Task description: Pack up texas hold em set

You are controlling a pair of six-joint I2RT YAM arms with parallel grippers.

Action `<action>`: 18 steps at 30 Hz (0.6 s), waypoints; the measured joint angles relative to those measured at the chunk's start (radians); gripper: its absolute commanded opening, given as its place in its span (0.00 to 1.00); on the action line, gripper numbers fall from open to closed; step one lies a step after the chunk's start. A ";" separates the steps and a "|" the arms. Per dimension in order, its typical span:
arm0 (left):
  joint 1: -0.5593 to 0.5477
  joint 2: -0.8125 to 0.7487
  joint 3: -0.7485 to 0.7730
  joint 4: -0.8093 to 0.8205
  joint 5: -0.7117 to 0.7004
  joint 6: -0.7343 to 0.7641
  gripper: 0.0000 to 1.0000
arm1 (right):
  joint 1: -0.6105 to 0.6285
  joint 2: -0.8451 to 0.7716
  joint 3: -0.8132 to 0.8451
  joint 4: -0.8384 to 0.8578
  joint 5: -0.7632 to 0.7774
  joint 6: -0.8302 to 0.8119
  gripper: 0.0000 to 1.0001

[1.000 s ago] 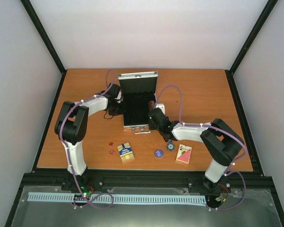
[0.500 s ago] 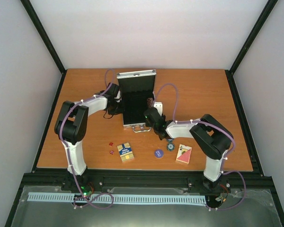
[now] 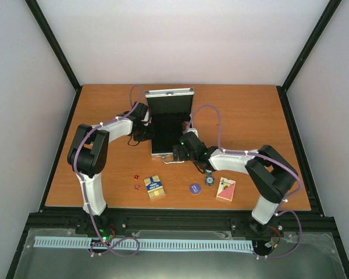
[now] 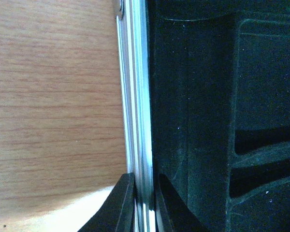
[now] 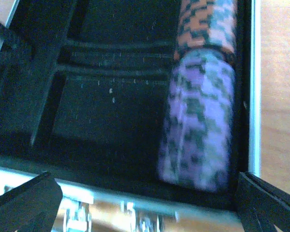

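Note:
The silver case [image 3: 170,93] stands open mid-table with its lid upright. My left gripper [image 3: 146,120] is shut on its left aluminium rim [image 4: 139,121], one finger [image 4: 122,205] outside and the other inside against the black lining. My right gripper [image 3: 179,150] hovers open over the case's front right corner, its fingertips [image 5: 29,203] spread wide with nothing between them. Below it, purple chips [image 5: 198,130] and orange chips [image 5: 205,24] lie in the right slot. On the table in front lie a blue-yellow deck [image 3: 154,186], a red deck [image 3: 225,189], tiny red dice [image 3: 136,177], a blue disc [image 3: 194,188] and loose chips [image 3: 210,180].
The case's front rim with its latches [image 5: 135,200] sits just under my right gripper. The handle [image 3: 171,161] points toward the arms. The table's raised black border [image 3: 58,145] runs along its left, right and near sides.
My right gripper has opened wide over the case's front right slot and shifted slightly left. The left gripper keeps its hold on the rim.

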 measured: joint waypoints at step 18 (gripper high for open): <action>0.000 0.007 0.014 -0.018 0.002 0.006 0.01 | -0.184 -0.220 0.066 -0.401 -0.122 -0.039 1.00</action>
